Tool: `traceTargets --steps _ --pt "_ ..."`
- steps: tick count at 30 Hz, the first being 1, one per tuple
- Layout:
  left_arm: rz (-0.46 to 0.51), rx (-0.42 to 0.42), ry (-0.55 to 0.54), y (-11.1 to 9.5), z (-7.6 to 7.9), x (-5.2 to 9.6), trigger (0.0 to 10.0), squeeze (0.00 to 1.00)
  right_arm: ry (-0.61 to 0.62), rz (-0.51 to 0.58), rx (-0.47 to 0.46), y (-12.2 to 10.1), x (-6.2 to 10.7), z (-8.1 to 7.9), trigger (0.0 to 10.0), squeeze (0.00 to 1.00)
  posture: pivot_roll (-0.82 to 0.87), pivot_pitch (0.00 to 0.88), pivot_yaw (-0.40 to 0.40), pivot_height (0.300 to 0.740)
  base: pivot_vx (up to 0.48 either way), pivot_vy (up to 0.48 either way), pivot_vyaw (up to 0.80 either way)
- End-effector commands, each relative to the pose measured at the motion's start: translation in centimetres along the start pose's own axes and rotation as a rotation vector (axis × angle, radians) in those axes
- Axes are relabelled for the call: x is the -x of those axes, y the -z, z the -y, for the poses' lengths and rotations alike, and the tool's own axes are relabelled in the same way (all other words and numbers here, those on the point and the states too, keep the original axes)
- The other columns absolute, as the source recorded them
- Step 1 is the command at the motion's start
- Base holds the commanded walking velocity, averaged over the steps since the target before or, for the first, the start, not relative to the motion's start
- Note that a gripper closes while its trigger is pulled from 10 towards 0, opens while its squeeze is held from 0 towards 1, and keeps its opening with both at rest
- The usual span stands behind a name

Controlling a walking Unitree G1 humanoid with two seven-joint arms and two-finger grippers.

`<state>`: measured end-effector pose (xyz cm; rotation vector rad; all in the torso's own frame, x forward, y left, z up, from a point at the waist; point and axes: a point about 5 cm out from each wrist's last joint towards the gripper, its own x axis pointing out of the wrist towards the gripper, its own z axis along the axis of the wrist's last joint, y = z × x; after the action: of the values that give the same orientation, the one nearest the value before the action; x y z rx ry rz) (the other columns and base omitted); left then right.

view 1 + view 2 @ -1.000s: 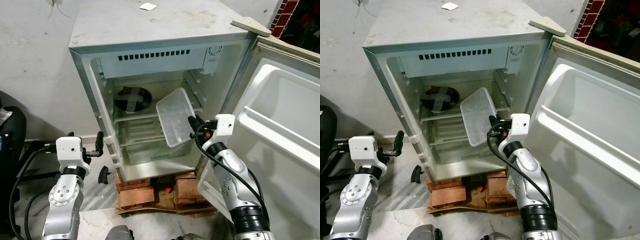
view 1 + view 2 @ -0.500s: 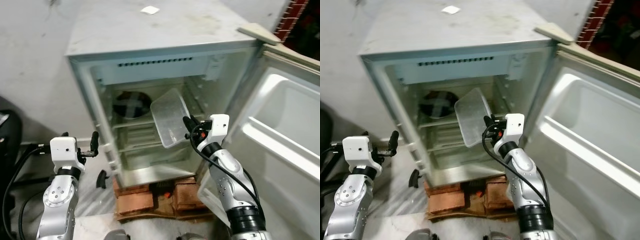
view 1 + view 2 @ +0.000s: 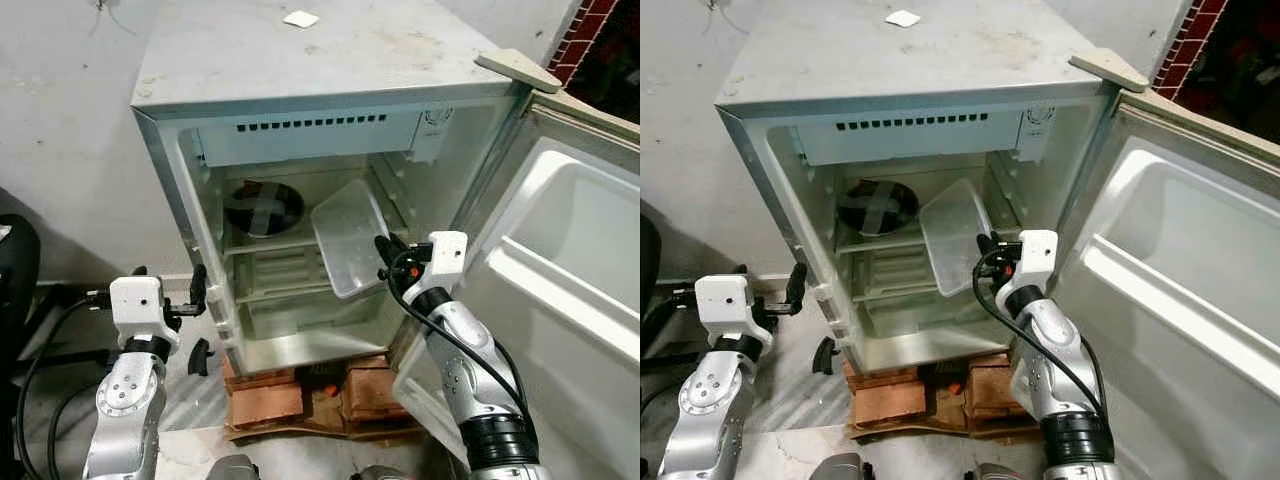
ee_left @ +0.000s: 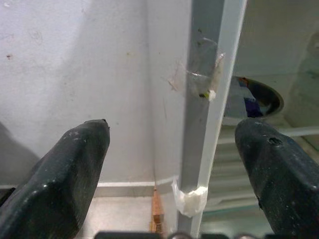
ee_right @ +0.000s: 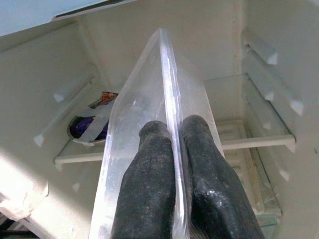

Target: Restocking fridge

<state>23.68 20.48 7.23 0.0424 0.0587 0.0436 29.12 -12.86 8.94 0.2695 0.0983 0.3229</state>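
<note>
Refrigerator interior, door swung open toward 3 o'clock. The right end effector (image 3: 383, 252) pinches the rim of a clear rectangular plastic container (image 3: 350, 236), held tilted in front of the small silver refrigerator's (image 3: 300, 110) upper glass shelf (image 3: 262, 238). A dark round covered bowl (image 3: 264, 206) sits on that shelf at 9 o'clock of the container. The left end effector (image 4: 174, 169), fingers spread wide, hovers in front of the cabinet's front edge at 8 o'clock.
</note>
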Motion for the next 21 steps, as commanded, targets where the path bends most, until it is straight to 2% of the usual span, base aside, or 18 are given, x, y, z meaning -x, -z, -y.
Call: traceTargets --steps 1,5,9,13,14,18,19,21 --pt "-0.008 -0.014 -0.018 -0.1 -0.6 0.6 10.0 0.0 0.009 -0.001 0.003 0.0 -0.6 -0.1 10.0 0.0 0.04 0.069 -0.033 0.74 0.0 0.0 0.0" --pt "-0.034 -0.034 -0.032 0.2 -1.4 1.7 10.0 0.0 0.031 0.0 0.004 0.1 -1.6 -0.3 10.0 0.0 0.07 0.096 -0.041 0.74 0.0 0.0 0.0" --pt "-0.056 -0.046 -0.045 0.3 -2.1 3.2 10.0 0.0 0.066 0.014 0.006 -0.5 -3.3 -0.4 10.0 0.0 0.11 0.133 -0.054 0.74 0.0 0.0 0.0" --pt "-0.061 -0.049 -0.058 0.1 -2.3 4.0 10.0 0.0 0.064 0.016 0.004 -0.9 -4.1 -0.4 10.0 0.0 0.15 0.165 -0.062 0.74 0.0 0.0 0.0" --pt "-0.067 -0.052 -0.061 -0.1 -2.3 4.7 10.0 0.0 0.065 0.017 -0.002 -1.2 -5.0 -0.4 10.0 0.0 0.16 0.186 -0.063 0.74 0.0 0.0 0.0" --pt "-0.098 -0.063 -0.066 -0.1 -2.5 6.3 10.0 0.0 0.082 0.027 0.0 -1.9 -6.4 -0.7 10.0 0.0 0.19 0.228 -0.067 0.74 0.0 0.0 0.0" --pt "-0.098 -0.063 -0.066 -0.1 -2.5 6.3 10.0 0.0 0.082 0.027 0.0 -1.9 -6.4 -0.7 10.0 0.0 0.19 0.228 -0.067 0.74 0.0 0.0 0.0" --pt "-0.12 -0.068 -0.074 -0.2 -2.7 7.4 10.0 0.0 0.13 0.04 0.002 -2.6 -7.4 -0.6 10.0 0.0 0.21 0.261 -0.071 0.74 0.0 0.0 0.0"
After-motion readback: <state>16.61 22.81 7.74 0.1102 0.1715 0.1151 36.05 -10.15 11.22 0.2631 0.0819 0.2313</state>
